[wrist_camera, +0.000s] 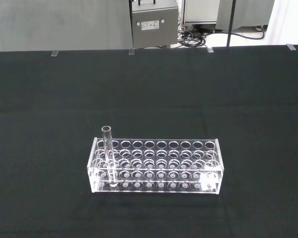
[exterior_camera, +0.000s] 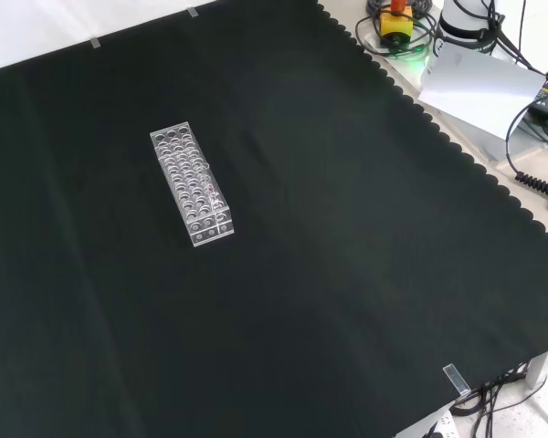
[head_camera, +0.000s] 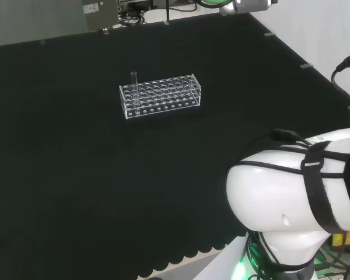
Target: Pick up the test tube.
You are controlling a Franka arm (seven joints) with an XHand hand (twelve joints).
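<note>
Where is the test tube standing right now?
The clear glass test tube stands upright in a hole at the left end of the clear plastic rack in the head view, on the black cloth.

I see big black cloth (exterior_camera: 347, 274) over bench, wavy cut edge on one side. Clear rack (head_camera: 160, 96) with many round holes sits on cloth. Grey metal box (wrist_camera: 154, 25) stands past far edge. Yellow and red button box (exterior_camera: 397, 23) sits off cloth with black cables (exterior_camera: 539, 182) nearby. White sheet (exterior_camera: 479, 87) lies there too.
</note>
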